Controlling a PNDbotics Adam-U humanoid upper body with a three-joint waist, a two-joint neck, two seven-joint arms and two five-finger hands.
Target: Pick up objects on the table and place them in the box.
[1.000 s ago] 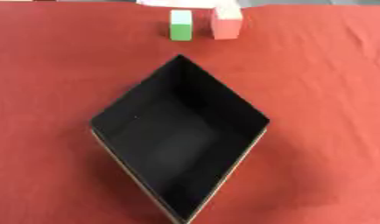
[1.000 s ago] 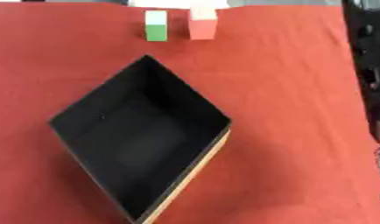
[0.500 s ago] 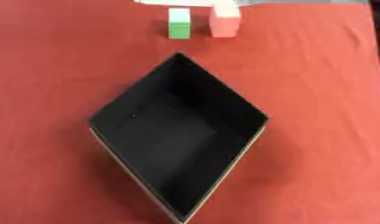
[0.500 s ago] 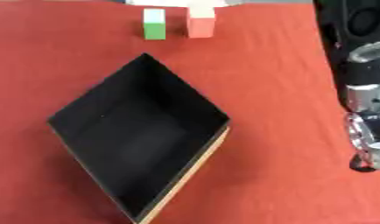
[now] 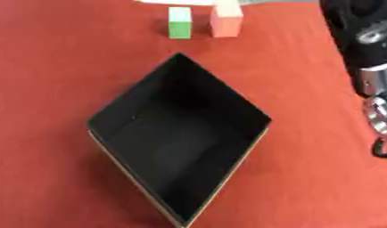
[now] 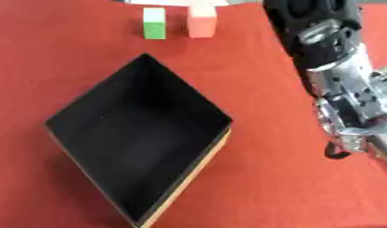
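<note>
An open black box point(image 5: 228, 165), turned like a diamond, sits in the middle of the red table; nothing shows inside it. At the far edge stand a green block point(image 5: 179, 28) and, just to its right, a pink block point(image 5: 226, 23), a small gap between them. My right arm comes down the right side, black above and silver below. Its wrist point(image 6: 349, 120) hangs over the cloth to the right of the box, apart from the box and well short of the blocks. Its fingers are out of view. My left hand does not show.
A white flat thing point(image 5: 181, 2) lies at the far edge behind the two blocks. The red cloth point(image 5: 48, 67) covers the whole table on all sides of the box.
My right arm has come in from the right edge and now reaches much farther into view, beside the box. The box and both blocks have not moved.
</note>
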